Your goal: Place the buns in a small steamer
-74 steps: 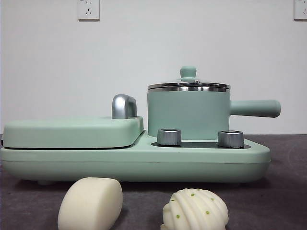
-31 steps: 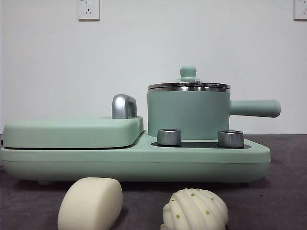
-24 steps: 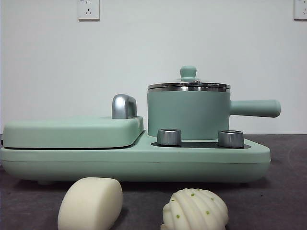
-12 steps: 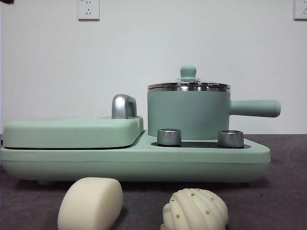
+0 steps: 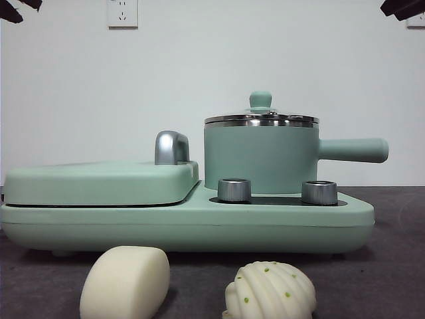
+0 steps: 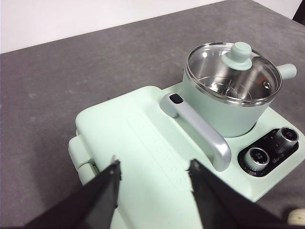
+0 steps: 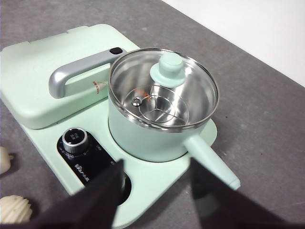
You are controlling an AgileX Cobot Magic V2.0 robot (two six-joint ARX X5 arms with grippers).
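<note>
A plain white wall [image 5: 199, 60] fills the upper half of the front view, evenly lit. One white power socket [image 5: 122, 12] sits at the upper left, another is cut off at the upper right edge. Below, a dark grey table surface [image 5: 392, 266] crosses the frame.

Setting: a bare test bench or lab station, not a lived-in kitchen.

Evidence: plain white wall [image 5: 212, 60], unfurnished, with two white power sockets [image 5: 122, 12] set high. Dark grey matte tabletop [image 6: 57, 86], with no counter fittings, sink or tiling in view. One mint-green multi-cooker appliance [image 5: 186, 222] standing alone on it, with a lidded griddle plate [image 5: 99, 183] and a small steamer [image 5: 261, 154] under a glass lid. Two cream-white buns [image 5: 126, 282] on the tabletop in front. Black robot gripper tips [image 5: 16, 8] at the upper corners.
</note>
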